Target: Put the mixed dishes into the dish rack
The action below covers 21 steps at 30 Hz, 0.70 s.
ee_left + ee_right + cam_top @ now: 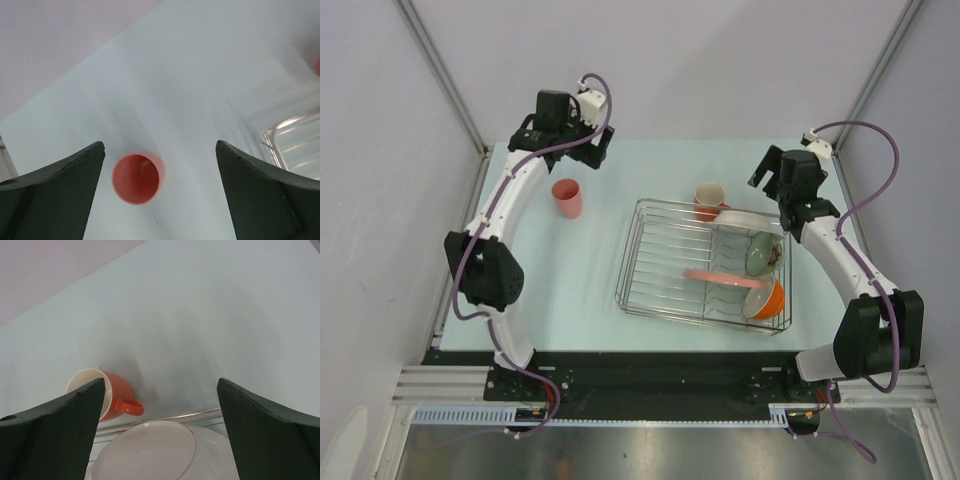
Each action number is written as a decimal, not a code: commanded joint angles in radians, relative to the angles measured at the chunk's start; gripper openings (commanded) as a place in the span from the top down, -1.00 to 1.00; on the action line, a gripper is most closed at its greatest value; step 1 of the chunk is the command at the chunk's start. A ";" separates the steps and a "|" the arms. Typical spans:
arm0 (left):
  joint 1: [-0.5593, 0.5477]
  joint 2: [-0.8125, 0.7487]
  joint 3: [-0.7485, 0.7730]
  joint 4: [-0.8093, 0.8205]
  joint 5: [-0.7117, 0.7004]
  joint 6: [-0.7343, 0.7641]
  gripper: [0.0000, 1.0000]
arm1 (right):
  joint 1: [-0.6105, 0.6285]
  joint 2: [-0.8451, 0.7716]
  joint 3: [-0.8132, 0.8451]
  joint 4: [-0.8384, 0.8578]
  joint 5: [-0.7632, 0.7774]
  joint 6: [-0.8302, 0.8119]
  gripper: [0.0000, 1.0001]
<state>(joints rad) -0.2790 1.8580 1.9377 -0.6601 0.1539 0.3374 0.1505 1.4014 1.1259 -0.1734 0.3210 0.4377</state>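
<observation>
The pink tumbler [567, 198] stands upright on the table, left of the dish rack [650, 290]. My left gripper [594, 150] hovers open above and behind it; in the left wrist view the tumbler [138, 178] sits below, near the left finger [60, 185]. The orange mug [709, 198] sits just outside the rack's far rail. In the rack are the white plate [752, 221], sage-green bowl [761, 254], pink leaf plate [725, 279] and orange bowl [767, 299]. My right gripper [768, 176] is open and empty above the mug [112, 396] and white plate [160, 452].
The rack's far rail [170, 418] runs between mug and white plate. A rack corner [295, 142] shows at the right of the left wrist view. Grey walls close in the table behind and at both sides. The rack's left half holds only tines.
</observation>
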 commanded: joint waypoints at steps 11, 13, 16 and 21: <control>0.141 0.012 -0.330 0.336 -0.151 -0.222 -0.89 | 0.029 0.177 0.009 0.135 -0.008 -0.008 -1.00; 0.152 0.015 -0.348 0.362 -0.197 -0.215 -0.88 | 0.029 0.173 0.009 0.127 0.000 -0.013 -1.00; 0.170 0.013 -0.381 0.390 -0.203 -0.219 -0.88 | 0.035 0.169 0.009 0.117 0.006 -0.013 -0.99; 0.204 -0.017 -0.439 0.421 -0.183 -0.229 -0.87 | 0.041 0.168 0.009 0.112 0.015 -0.022 -1.00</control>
<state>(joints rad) -0.1028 1.9179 1.5326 -0.3088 -0.0231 0.1310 0.1825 1.5913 1.1259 -0.0792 0.2993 0.4297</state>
